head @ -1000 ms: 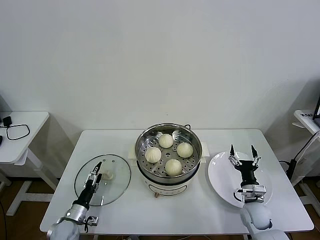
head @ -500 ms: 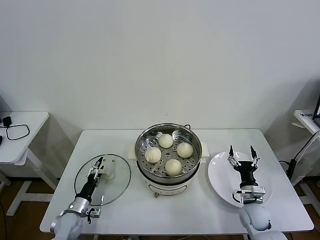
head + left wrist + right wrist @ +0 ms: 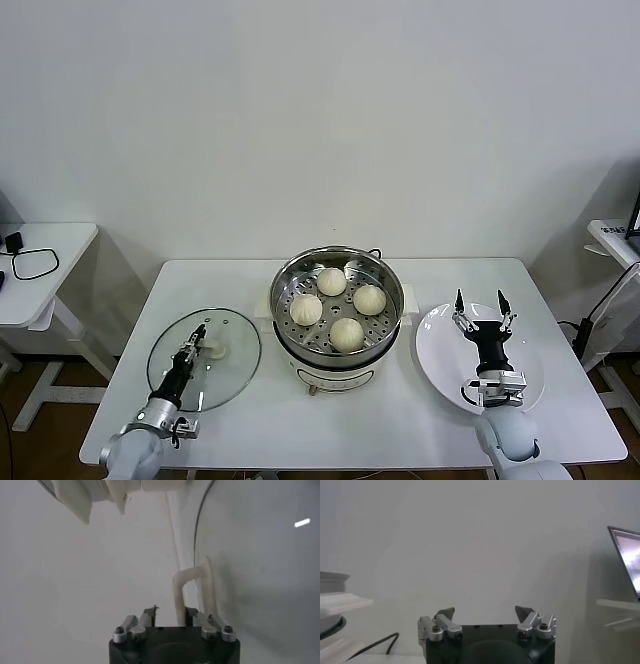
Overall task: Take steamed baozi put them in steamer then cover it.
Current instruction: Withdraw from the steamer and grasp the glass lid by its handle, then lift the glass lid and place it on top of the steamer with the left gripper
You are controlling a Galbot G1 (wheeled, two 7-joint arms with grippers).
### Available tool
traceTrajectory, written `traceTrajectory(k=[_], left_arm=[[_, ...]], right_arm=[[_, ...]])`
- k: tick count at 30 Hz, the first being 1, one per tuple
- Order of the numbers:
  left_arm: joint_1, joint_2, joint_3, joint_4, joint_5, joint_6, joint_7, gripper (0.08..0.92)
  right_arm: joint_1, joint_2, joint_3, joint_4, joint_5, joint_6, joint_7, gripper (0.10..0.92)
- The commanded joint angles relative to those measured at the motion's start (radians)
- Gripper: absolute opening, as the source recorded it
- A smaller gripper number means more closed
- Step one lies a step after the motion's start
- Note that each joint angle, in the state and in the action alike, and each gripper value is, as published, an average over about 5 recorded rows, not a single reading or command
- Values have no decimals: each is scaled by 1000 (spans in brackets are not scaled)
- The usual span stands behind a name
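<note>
While the right arm waits, the head view shows the left gripper down on the cover, a clear glass lid lying flat on the white table to the left of the steamer. Its fingers sit closed in around the lid's white handle at the centre of the glass. The steamer stands mid-table, uncovered, with all four steamed baozi resting on the perforated tray inside, near one another but apart. The right gripper hangs over the white plate to the right of the steamer, fingers spread wide, holding nothing. A side table with a looped black cable stands off to the left.

Left wrist view: the handle shows as a white arch rising from the glass, and the fingers are drawn in on either side of it, one of them pressed against the handle's leg. The lid's metal rim curves past close by. Whether the lid is off the table cannot be told here.

Right wrist view: the fingertips stand well apart with only the pale wall beyond them. The edge of the steamer's base is in view at one side, and a laptop screen at the other.
</note>
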Motion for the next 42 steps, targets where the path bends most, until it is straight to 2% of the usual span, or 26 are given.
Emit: traceTrajectory(k=[1, 5, 15, 22, 29, 34, 37, 42], left_arm=[[5, 12, -3, -22, -85, 0, 12, 264], [19, 29, -17, -83, -169, 24, 34, 192], [10, 103, -126, -370, -282, 150, 145, 189], [-38, 107, -76, -590, -193, 229, 260, 189], [-80, 31, 89, -708, -126, 310, 346, 189], [-78, -17, 253, -768, -127, 417, 440, 189], [-91, -53, 347, -771, -127, 482, 486, 189], [-152, -130, 476, -705, -120, 575, 519, 189]], right_arm=[[0, 2, 0, 1, -5, 1, 0, 823], [1, 5, -2, 2, -9, 1, 0, 823], [9, 12, -15, 10, -20, -2, 0, 823], [13, 18, -24, 20, -27, -5, 1, 823], [3, 22, -20, 34, -31, -8, -2, 823], [-6, 19, -11, 35, -37, -12, -6, 823], [-9, 21, -4, 30, -45, -19, -9, 823], [-10, 31, -1, 23, -56, -31, -11, 823]])
